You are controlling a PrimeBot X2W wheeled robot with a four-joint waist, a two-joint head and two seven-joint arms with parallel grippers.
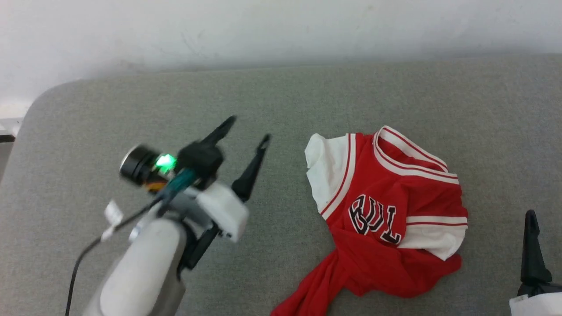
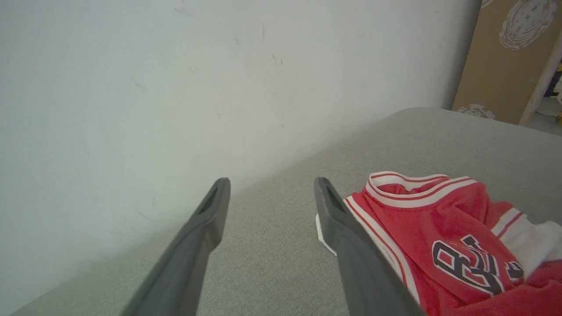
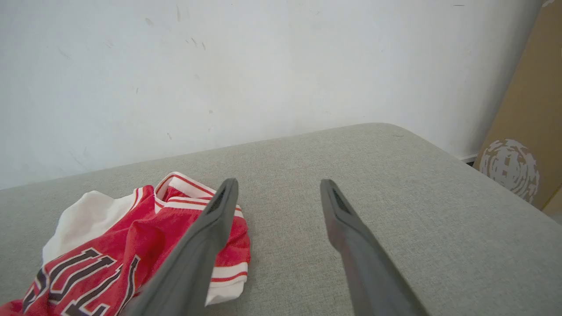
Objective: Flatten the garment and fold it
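I read the left gripper (image 1: 248, 129) as spread wide, its two dark fingers well apart with nothing between them; it is held over the grey padded surface (image 1: 307, 87), its outline blurred in the head view. The right gripper (image 3: 279, 183) is likewise spread, nothing between its fingers; in the head view I see one of its fingers (image 1: 532, 245) at the lower right corner.

The garment (image 1: 386, 210) lies crumpled on the padded surface, to the right of the left gripper and apart from it; relative to the right gripper it sits ahead and to the left, near but not touching. Its black lettering faces up; the striped collar points toward the white wall (image 1: 263, 26); one white sleeve is the part closest to the left gripper; a twisted red tail of cloth trails back toward the near edge.

Beyond the right gripper's right finger, a brown cardboard panel (image 3: 527, 131) leans at the wall.
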